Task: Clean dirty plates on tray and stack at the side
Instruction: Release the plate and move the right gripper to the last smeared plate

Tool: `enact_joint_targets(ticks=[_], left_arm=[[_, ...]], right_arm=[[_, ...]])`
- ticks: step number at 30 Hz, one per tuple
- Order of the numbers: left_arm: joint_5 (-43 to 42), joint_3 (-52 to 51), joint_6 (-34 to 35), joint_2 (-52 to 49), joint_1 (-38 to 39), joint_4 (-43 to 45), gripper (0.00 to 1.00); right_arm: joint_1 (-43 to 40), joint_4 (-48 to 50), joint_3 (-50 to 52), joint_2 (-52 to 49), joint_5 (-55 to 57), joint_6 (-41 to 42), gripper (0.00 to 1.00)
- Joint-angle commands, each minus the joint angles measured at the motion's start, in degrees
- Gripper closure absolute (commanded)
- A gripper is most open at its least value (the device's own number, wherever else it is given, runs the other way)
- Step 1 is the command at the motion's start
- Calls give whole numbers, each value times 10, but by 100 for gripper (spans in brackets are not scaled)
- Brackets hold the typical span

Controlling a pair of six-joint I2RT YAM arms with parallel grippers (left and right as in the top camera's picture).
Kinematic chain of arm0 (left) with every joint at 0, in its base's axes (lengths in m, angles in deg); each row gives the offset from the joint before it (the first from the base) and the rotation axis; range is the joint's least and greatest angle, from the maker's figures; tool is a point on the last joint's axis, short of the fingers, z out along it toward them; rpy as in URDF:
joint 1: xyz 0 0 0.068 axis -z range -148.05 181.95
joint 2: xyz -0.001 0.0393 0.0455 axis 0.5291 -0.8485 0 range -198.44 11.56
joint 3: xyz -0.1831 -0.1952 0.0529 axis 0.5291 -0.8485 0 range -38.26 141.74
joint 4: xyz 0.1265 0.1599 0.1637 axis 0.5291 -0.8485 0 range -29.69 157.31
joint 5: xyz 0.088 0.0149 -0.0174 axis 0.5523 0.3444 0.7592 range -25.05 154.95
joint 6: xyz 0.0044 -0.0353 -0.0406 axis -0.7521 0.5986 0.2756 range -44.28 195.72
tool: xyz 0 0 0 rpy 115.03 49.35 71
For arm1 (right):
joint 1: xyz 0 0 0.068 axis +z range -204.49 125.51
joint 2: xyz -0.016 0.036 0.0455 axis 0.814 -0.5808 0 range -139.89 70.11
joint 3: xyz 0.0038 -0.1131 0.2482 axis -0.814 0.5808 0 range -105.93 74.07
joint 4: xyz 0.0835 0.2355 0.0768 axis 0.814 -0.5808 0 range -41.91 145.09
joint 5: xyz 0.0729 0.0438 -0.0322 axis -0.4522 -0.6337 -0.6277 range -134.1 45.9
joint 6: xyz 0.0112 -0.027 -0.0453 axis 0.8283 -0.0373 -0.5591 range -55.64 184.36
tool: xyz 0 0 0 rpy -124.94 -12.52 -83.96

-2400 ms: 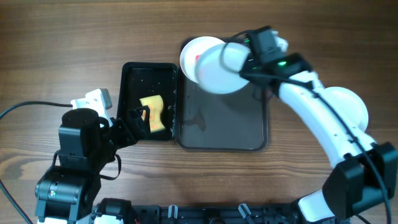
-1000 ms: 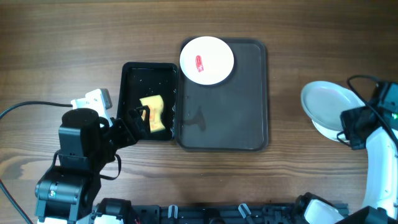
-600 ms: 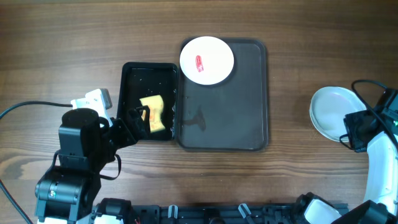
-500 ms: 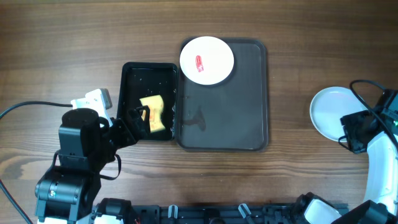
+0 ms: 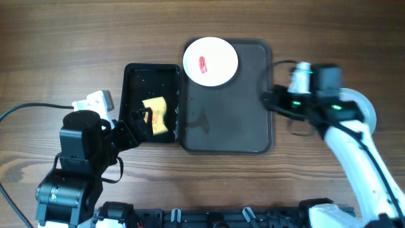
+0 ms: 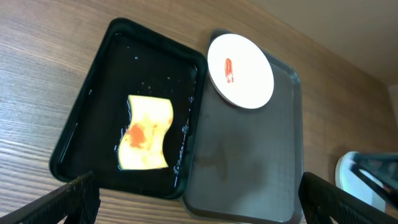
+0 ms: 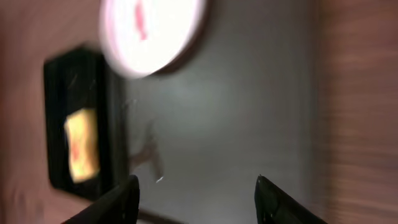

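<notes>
The only plate (image 5: 210,61) left on the tray (image 5: 231,120) is white with a red smear at its centre. It sits in the tray's far-left corner, with its edge riding over the rim there. The right hand (image 7: 196,190) hangs over the tray's right edge about halfway along, so the plate lies ahead of it and off to the left, diagonally across bare tray. Being round, the plate has no long axis to line up with, and any part of its rim would serve. In the blurred wrist view the right hand's fingers stand apart with nothing between them. The left hand (image 6: 199,186) is spread wide and empty above the near end of the black tub (image 5: 130,104), which lies along the tray's left edge with the yellow sponge (image 5: 157,115) in it. From that hand the plate lies farther away and to the right. The right hand looks slightly nearer to the plate, while the left has the sponge just below it. Part of a pale plate (image 5: 366,113) shows near the bench's right edge, behind the right arm.
</notes>
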Motion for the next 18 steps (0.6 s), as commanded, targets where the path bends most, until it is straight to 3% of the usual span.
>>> enact_joint_targets(ticks=[1, 9, 18], left_arm=[[3, 7, 1, -2, -4, 1, 0], [3, 7, 1, -2, -4, 1, 0], [3, 7, 1, -2, -4, 1, 0]], right_arm=[[74, 2, -87, -100, 58, -50, 39], [85, 20, -308, -342, 143, -160, 39], [85, 167, -342, -449, 201, -225, 44]])
